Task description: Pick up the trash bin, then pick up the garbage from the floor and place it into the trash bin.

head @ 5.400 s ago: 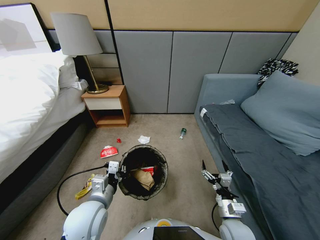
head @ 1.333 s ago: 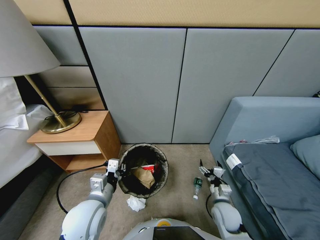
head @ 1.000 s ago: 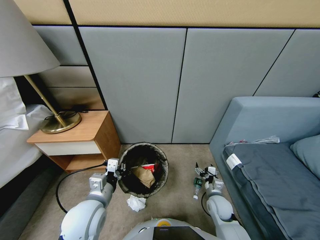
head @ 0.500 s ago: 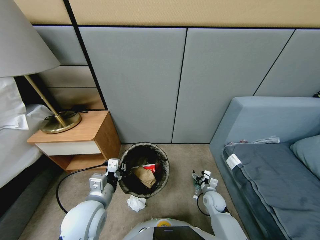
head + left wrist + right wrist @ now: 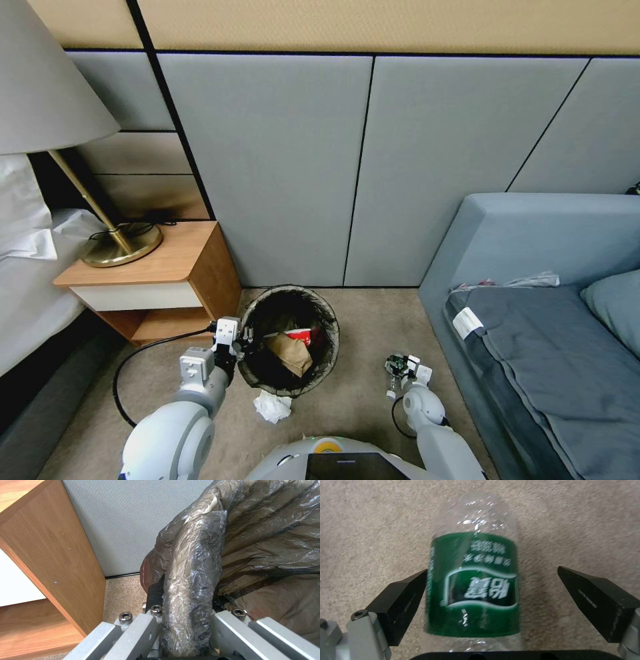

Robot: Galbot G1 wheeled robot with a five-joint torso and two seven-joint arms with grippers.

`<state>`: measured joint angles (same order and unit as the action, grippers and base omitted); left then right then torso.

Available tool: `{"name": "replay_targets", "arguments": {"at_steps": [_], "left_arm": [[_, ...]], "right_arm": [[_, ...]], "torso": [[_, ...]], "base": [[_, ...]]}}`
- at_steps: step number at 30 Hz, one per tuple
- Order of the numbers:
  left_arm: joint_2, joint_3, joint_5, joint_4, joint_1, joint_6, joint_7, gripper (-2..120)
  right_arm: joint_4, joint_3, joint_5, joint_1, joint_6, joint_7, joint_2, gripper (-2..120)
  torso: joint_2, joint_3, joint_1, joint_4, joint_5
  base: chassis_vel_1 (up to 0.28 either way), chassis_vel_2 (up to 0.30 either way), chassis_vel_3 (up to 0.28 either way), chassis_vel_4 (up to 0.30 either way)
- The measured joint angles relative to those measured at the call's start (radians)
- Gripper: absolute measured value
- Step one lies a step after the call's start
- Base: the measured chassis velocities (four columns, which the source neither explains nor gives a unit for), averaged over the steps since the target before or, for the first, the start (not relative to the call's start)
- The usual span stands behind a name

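Trash bin (image 5: pixel 289 340) on the carpet (image 5: pixel 360 400) beside the nightstand (image 5: pixel 157 283), rim pinched by the left gripper (image 5: pixel 241 337). Brown paper bag (image 5: pixel 288 355) and red cup (image 5: pixel 300 335) inside. Clear green-label bottle (image 5: pixel 474 580) flat on the floor between the right gripper's (image 5: pixel 491 592) spread fingers (image 5: pixel 403 600), maybe touching one. White tissue (image 5: pixel 272 407) near the bin.

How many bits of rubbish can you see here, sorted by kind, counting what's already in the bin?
Plastic bottle, on the carpet between the open right gripper's fingers: 1
White tissue wad, on the carpet beside the trash bin: 1
Brown paper bag, in the bin: 1
Red-and-white cup, in the bin: 1
Total: 4
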<state>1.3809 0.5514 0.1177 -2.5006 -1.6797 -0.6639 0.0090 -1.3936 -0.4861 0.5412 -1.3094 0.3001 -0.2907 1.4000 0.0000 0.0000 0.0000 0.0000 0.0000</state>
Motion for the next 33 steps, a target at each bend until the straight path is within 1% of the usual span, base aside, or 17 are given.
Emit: {"name": "replay_targets", "arguments": {"at_steps": [6,7,8,9,11,13,14,15,16,17,18,21,22,25,29,30,33], "left_arm": [[0.005,-0.003,-0.008,0.000,-0.003,0.000,0.000,1],[0.005,-0.003,-0.009,0.000,-0.004,0.000,0.000,1],[0.005,-0.004,-0.009,0.000,-0.004,0.000,0.000,1],[0.006,-0.004,-0.010,0.000,-0.005,0.000,0.000,1],[0.006,-0.004,-0.011,0.000,-0.005,0.000,0.000,1],[0.008,-0.006,-0.013,0.000,-0.005,0.000,0.000,1],[0.008,-0.006,-0.013,0.000,-0.005,0.000,0.000,1],[0.009,-0.006,-0.014,0.000,-0.005,0.000,0.000,1],[0.009,-0.007,-0.015,0.000,-0.006,0.000,0.000,1],[0.010,-0.007,-0.015,0.000,-0.006,0.000,0.000,1],[0.010,-0.007,-0.015,0.000,-0.006,0.000,0.000,1],[0.011,-0.007,-0.016,0.000,-0.006,0.000,0.000,1],[0.011,-0.007,-0.016,0.000,-0.006,0.000,0.000,1],[0.011,-0.007,-0.016,0.000,-0.006,0.000,0.000,1],[0.011,-0.007,-0.016,0.001,-0.006,0.000,0.000,1],[0.011,-0.007,-0.016,0.001,-0.006,0.000,0.000,1],[0.010,-0.007,-0.016,0.001,-0.004,0.000,0.000,1]], "right_arm": [[0.003,0.006,-0.002,-0.002,-0.007,0.008,0.000,100],[0.004,0.007,-0.002,-0.003,-0.009,0.011,0.000,98],[0.005,0.007,-0.002,-0.004,-0.013,0.013,-0.001,95],[0.005,0.008,-0.003,-0.006,-0.016,0.017,-0.002,89],[0.004,0.008,-0.002,-0.010,-0.018,0.023,-0.004,86],[0.000,0.009,-0.002,-0.014,-0.020,0.029,-0.007,76],[0.000,0.009,-0.002,-0.014,-0.020,0.029,-0.007,76],[0.000,0.010,-0.001,-0.014,-0.020,0.031,-0.008,71],[0.000,0.010,0.000,-0.014,-0.020,0.031,-0.009,69],[0.002,0.010,0.001,-0.013,-0.023,0.033,-0.010,63],[0.002,0.010,0.001,-0.013,-0.023,0.033,-0.010,63],[0.014,0.012,0.005,-0.009,-0.032,0.037,-0.011,46],[0.014,0.012,0.005,-0.009,-0.032,0.037,-0.011,46],[0.020,0.014,0.006,-0.007,-0.039,0.039,-0.012,34],[0.024,0.015,0.007,-0.006,-0.043,0.040,-0.011,28],[0.025,0.015,0.007,-0.005,-0.047,0.040,-0.011,25],[0.005,0.010,0.009,-0.011,-0.049,0.041,-0.012,25]], "torso": [[0.000,0.000,0.000,0.0000,0.0001],[0.000,0.000,0.000,0.0001,0.0000],[0.000,0.000,0.000,0.0000,0.0000],[0.000,0.000,0.000,0.0000,0.0000],[0.000,0.000,0.000,0.0000,0.0000],[0.000,0.000,0.000,-0.0001,0.0000],[0.000,0.000,0.000,-0.0001,0.0000],[0.000,0.000,0.000,0.0000,0.0001],[0.000,0.000,0.000,0.0000,0.0000],[0.000,0.000,0.000,0.0000,0.0000],[0.000,0.000,0.000,0.0000,0.0000],[0.000,0.000,0.000,0.0000,0.0000],[0.000,0.000,0.000,0.0000,0.0000],[0.000,0.000,0.000,0.0000,-0.0001],[0.000,0.000,0.000,0.0000,-0.0001],[0.000,0.000,0.000,0.0000,-0.0002],[0.000,0.000,0.000,0.0000,0.0005]], "base": [[0.000,0.000,0.000,0.000],[0.000,0.000,0.000,0.000],[0.000,0.000,0.000,0.000],[0.000,0.000,0.000,0.000],[0.000,0.000,0.000,0.000],[0.000,0.000,0.000,0.000],[0.000,0.000,0.000,0.000],[0.000,0.000,0.000,0.000],[0.000,0.000,0.000,0.000],[0.000,0.000,0.000,0.000],[0.000,0.000,0.000,0.000],[0.000,0.000,0.000,0.000],[0.000,0.000,0.000,0.000],[0.000,0.000,0.000,0.000],[0.000,0.000,0.000,0.000],[0.000,0.000,0.000,0.000],[0.000,0.000,0.000,0.000]]}}
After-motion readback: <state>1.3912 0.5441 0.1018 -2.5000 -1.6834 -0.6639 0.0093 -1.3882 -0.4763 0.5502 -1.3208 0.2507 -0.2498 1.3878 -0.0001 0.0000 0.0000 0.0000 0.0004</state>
